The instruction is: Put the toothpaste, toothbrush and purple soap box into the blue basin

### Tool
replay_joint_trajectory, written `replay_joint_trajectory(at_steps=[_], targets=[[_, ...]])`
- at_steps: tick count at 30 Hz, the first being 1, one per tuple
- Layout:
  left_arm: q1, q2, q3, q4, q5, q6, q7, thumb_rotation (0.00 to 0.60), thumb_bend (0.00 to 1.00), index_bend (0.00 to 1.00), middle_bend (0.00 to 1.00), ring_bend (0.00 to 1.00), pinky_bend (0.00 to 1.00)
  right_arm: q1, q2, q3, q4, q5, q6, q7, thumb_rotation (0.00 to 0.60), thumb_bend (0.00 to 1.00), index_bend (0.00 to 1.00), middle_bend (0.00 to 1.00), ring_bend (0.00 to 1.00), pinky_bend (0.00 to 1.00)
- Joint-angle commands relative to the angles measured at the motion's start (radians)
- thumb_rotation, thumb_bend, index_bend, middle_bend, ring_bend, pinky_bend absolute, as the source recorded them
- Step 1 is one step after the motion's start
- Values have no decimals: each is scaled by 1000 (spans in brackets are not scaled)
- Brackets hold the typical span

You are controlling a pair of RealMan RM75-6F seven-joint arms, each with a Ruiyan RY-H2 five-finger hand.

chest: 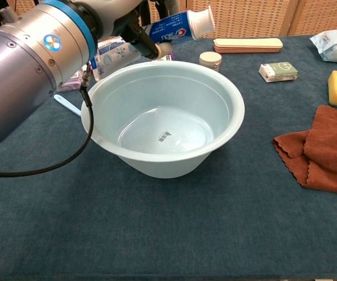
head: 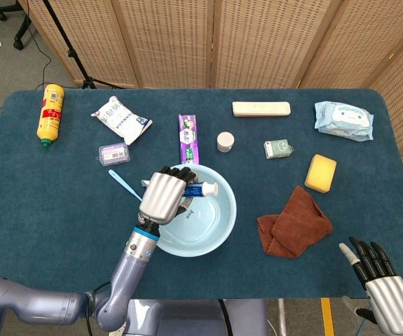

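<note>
toothpaste (head: 200, 189) | gripped by left hand (head: 163, 197) above blue basin (head: 219, 227), cap past its middle | risk: released high, tube bounces off the rim onto table | right hand (head: 385, 295) empty, fingers apart, near-right corner

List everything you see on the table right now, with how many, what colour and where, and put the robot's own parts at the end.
Round plastic basin: 1, light blue, table centre.
Toothpaste tube: 1, blue and white, held above the basin.
Thin toothbrush: 1, light blue, left of the basin.
Small soap box: 1, purple, beyond the toothbrush.
Squeeze bottle: 1, yellow, far left.
Soft packet: 1, white, back left.
Flat carton: 1, purple, behind the basin.
Small jar: 1, cream, back centre.
Long case: 1, cream, back.
Wipes pack: 1, pale blue, back right.
Sponge: 1, yellow, right.
Crumpled cloth: 1, brown, right of the basin.
Left hand: holds the toothpaste.
Right hand: empty, front right.
</note>
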Motion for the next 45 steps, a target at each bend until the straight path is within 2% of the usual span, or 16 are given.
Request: replay_joint_trajectory(at_steps=[1,4,7,9,12,15,21,34,39,45], targets=[[-18,-26,18,26,-10,-25,3,600,421,813,480,516,470,1,5,2,0,3,4,10,600,131,0,0,0,0],[-16,-23,31,24,-20,-39,-2,600,392,752,415,474,470,0,6,3,0,2,9,14,600,131,0,0,0,0],[-13,1,39,-3,-69,-72,4,600,337,461,167,216,395,-1,5,3,1,1,11,14,600,131,0,0,0,0],[-11,31,31,-42,-135,-97,16,600,302,271,21,44,283,-1,4,3,1,-1,11,11,600,131,0,0,0,0],[-12,64,19,-72,-157,-103,12,600,275,141,0,0,223,-2,1,3,2,-3,11,7,600,131,0,0,0,0],[-10,81,20,-86,-162,-99,2,600,270,105,0,0,218,-2,-1,2,2,-4,10,3,600,131,0,0,0,0],[-3,140,28,-138,-145,-85,-8,600,269,105,0,0,218,-3,0,3,1,-3,12,3,600,131,0,0,0,0],[30,294,9,-271,-99,-48,-56,600,270,105,0,0,218,-5,-4,1,0,-12,13,-13,600,131,0,0,0,0],[40,358,29,-314,-100,-58,-45,600,270,105,0,0,218,-6,-6,-2,0,-16,11,-20,600,131,0,0,0,0],[58,519,88,-364,-140,-142,-32,600,268,105,0,0,218,-6,-9,-3,1,-19,8,-27,600,131,0,0,0,0]])
